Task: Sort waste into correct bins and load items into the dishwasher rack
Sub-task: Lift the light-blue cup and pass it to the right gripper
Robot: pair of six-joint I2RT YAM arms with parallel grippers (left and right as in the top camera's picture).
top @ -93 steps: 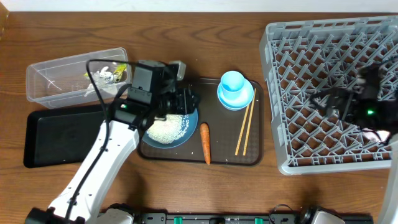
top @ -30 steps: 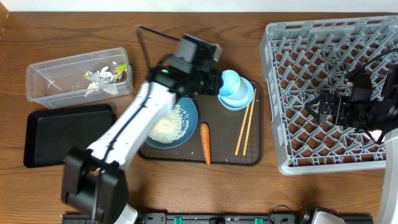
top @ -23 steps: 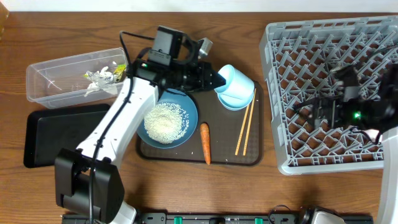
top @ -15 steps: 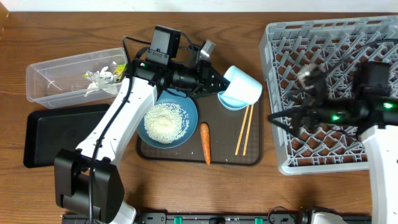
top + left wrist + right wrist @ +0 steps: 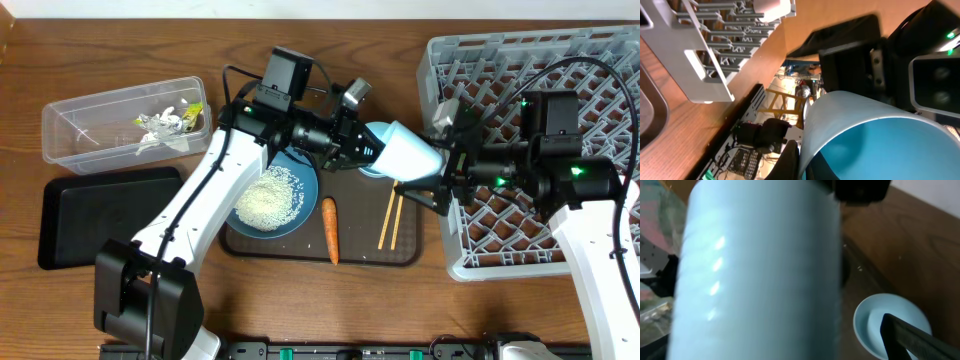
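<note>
A: While the one light-blue cup (image 5: 408, 155) hangs on its side in the air, above the right part of the brown tray (image 5: 365, 238), which arm has it?

B: The left gripper (image 5: 368, 150). It is clamped on the cup's rim, and its wrist view shows the blue inside close up. The right gripper (image 5: 433, 165) has its jaws spread wide, one finger to each side of the cup's base end. Whether they touch the cup I cannot tell.

A: And under the cup?

B: One saucer (image 5: 875, 325), on the brown tray. That tray also carries two chopsticks (image 5: 391, 222) lying side by side, one carrot (image 5: 329, 230), and one blue bowl (image 5: 305, 200) with a single heap of rice (image 5: 262, 198).

A: The bins?

B: Two, at the left of the table (image 5: 100, 50). The clear tub (image 5: 90, 120) holds wrapper scraps (image 5: 160, 125) with a yellow bit, too crumpled to count. The black tray (image 5: 100, 215) lies just in front of it.

A: And the rack?

B: One grey rack (image 5: 560, 60), at the right, just beside the brown tray.
</note>
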